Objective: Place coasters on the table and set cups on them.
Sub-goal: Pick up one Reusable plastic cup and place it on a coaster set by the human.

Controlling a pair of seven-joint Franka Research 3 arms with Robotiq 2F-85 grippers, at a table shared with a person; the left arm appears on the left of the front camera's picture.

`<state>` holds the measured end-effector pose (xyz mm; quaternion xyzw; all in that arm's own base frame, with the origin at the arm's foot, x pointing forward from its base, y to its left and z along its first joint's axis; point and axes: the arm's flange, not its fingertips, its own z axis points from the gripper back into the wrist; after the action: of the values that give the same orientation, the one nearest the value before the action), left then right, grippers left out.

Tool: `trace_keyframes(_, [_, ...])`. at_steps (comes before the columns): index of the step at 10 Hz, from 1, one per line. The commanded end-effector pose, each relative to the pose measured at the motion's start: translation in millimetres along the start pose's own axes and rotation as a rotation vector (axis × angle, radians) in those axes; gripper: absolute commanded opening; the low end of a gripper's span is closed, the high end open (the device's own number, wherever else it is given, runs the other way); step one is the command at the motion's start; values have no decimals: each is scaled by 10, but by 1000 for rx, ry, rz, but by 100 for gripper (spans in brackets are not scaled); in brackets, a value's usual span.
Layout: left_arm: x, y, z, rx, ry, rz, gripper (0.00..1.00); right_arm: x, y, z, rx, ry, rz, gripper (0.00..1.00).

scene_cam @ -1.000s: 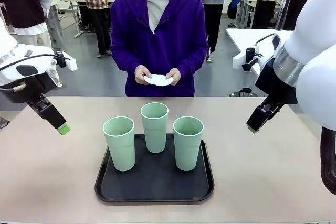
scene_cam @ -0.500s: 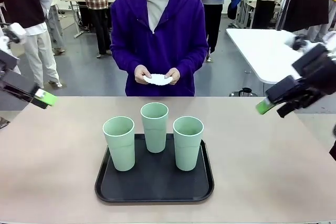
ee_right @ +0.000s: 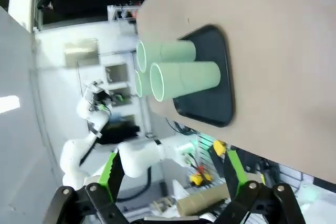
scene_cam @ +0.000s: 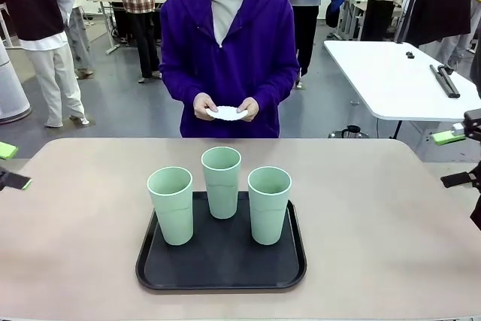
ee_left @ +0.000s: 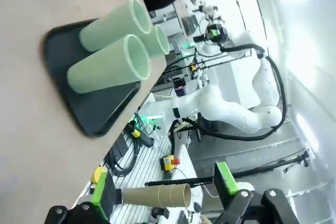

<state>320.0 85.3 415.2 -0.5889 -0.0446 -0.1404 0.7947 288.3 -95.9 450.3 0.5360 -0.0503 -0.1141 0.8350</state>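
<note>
Three cups [scene_cam: 221, 182] upright on a black tray [scene_cam: 218, 262] at mid-frame on the worktop [scene_cam: 376, 216], white coasters [scene_cam: 227, 113] in a person's hands [scene_cam: 201, 106] at upper centre, left jaws at the left edge, right jaws at the right edge, both spread wide, empty.

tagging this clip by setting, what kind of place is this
Likely a robotics lab or workshop hall, not a home: several people stand about an open grey floor, a white work table holds tools, and cabling and a red-button box lie nearby.
</note>
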Motion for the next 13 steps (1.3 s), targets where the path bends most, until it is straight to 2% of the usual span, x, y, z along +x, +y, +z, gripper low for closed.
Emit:
trace_keyframes(1, [75, 108, 197, 15, -34, 32, 100, -170, -197, -105, 47, -43, -1, 100])
trace_keyframes(4, [-82, 215, 462, 14, -134, 98, 100, -197, -365, 45, 61, -38, 31, 100])
trace_keyframes(6, [-90, 211, 478, 30, -178, 117, 100, -233, -401, 45, 61, -15, 77, 100])
trace_keyframes(8, [-103, 116, 565, 62, -193, 111, 100, -296, -399, 19, 55, 16, 109, 100])
trace_keyframes(9, [-126, 250, 558, 37, -158, 111, 100, -74, -309, 184, 56, -19, 59, 100])
trace_keyframes(13, [-126, 250, 558, 37, -158, 111, 100, -74, -309, 184, 56, -19, 59, 100])
